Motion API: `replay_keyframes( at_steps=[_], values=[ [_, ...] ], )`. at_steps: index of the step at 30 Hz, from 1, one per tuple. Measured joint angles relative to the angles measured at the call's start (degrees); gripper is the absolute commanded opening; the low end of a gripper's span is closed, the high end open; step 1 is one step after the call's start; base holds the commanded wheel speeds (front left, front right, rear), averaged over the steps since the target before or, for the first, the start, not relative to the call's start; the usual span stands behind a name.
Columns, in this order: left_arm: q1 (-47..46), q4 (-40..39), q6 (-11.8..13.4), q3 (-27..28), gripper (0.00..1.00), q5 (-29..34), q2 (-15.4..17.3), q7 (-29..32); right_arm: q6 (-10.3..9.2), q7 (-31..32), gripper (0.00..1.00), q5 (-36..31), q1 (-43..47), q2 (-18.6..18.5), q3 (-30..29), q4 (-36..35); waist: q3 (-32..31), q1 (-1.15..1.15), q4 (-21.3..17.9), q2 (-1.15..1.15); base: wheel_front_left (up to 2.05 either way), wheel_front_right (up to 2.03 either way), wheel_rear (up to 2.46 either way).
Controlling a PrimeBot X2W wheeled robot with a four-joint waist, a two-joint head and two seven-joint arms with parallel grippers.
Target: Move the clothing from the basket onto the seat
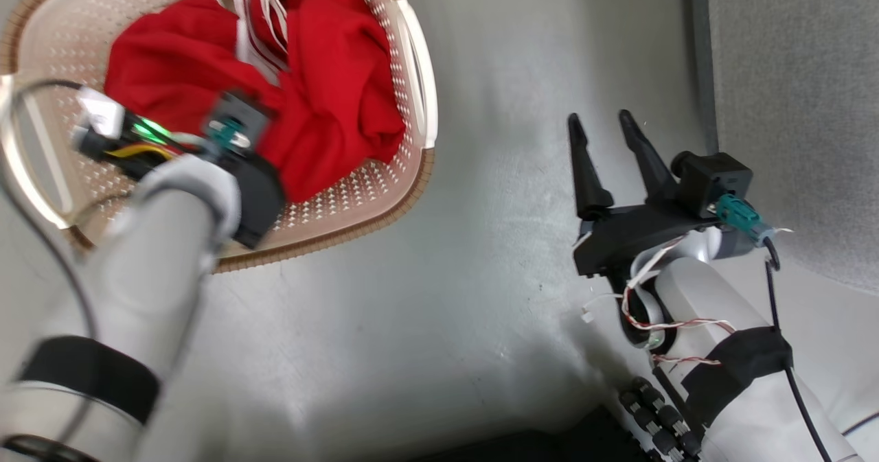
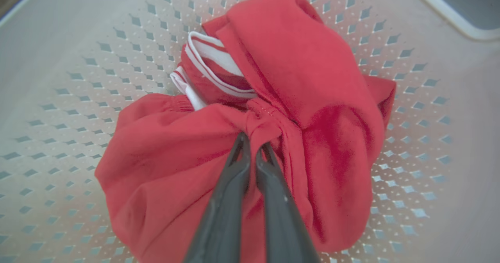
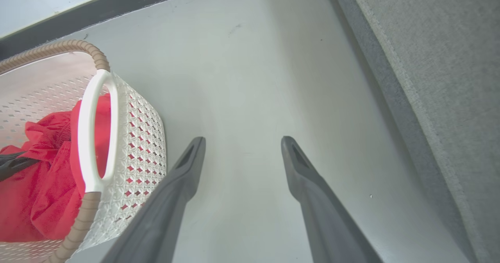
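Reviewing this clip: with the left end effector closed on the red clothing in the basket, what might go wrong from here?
1. The left end effector pinches just a small gathered fold of the clothing; it may slip free on lifting, or bring up only part of the heap.
2. The bunched cloth might catch the basket wall and drag it.
3. The open right end effector sits between basket and seat; trailing fabric might snag it.

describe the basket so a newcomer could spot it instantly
On the pale floor, left of the grey seat, stands an oval cream perforated basket. Its brown woven-look rim, white side handles and heap of red clothing set it apart.
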Motion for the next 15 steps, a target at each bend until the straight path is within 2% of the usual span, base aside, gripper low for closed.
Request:
replay_keyframes(
  at_steps=[5, 15],
  values=[
    [4.31, -1.90, -0.01, 0.23, 0.00, -1.15, -4.46, -1.91, 0.00, 0.00, 1.00, -1.00, 0.35, -0.09, -1.98, 1.81, -2.37, 0.00, 0.73, 0.00, 0.00, 0.00, 0.00],
    [4.89, -1.60, -0.02, 3.03, 0.00, -4.89, -3.98, -5.70, 0.00, 0.00, 1.00, -2.63, 0.64, -0.05, -3.24, 3.65, -7.53, 0.00, 2.55, 0.00, 0.00, 0.00, 0.00]
  ],
)
